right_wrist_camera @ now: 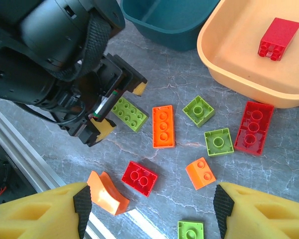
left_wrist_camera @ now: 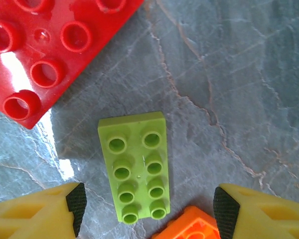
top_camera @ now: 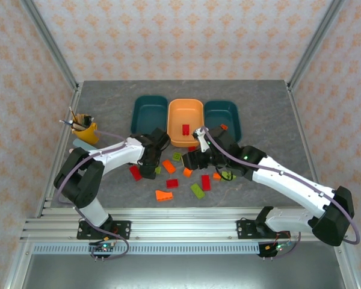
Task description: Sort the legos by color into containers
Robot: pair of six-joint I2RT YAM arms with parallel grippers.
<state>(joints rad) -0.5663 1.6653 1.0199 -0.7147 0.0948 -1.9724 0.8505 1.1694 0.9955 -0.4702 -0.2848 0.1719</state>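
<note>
Left gripper (left_wrist_camera: 149,206) open, straddling green lego (left_wrist_camera: 135,167), gaps both sides. Right gripper (right_wrist_camera: 152,208) open, empty. Open table (top_camera: 271,108) flanks the pile. Trays: two teal trays (top_camera: 149,110), one orange tray (top_camera: 172,123) holding one red brick (right_wrist_camera: 278,39). Right wrist view counts nine loose legos (right_wrist_camera: 163,126): four green, three orange, two red.

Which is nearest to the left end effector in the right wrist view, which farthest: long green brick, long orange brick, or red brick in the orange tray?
1. long green brick: between the open fingers of the left end effector.
2. long orange brick: just beside it, outside the fingers.
3. red brick: inside the orange tray, at the upper corner.
</note>
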